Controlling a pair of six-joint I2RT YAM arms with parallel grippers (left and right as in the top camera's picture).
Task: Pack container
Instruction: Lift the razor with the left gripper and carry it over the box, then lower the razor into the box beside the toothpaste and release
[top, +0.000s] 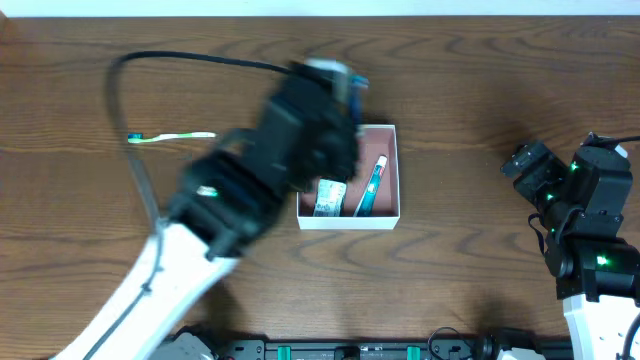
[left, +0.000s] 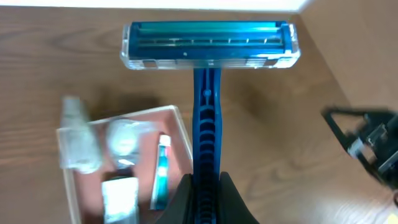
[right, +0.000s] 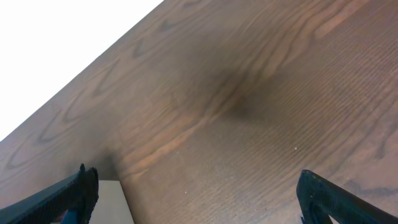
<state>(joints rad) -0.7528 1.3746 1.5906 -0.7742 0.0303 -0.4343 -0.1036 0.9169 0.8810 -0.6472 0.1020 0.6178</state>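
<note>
clamping blue razor (left: 206, 118) — left claw (left: 206, 183), near container (top: 350, 221)

Dark wood-grain worktop (top: 470, 110), low sheen. Blue ribbed plastic razor (left: 206, 118), clear glossy head. Matt white, cardlike walls on container (top: 350, 222).

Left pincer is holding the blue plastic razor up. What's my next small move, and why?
Probably shift the left pincer back so the blue plastic razor hangs over the white-walled square container. In the left wrist view its head lies past the box rim, over the brown wooden table, so releasing now would likely miss.
</note>
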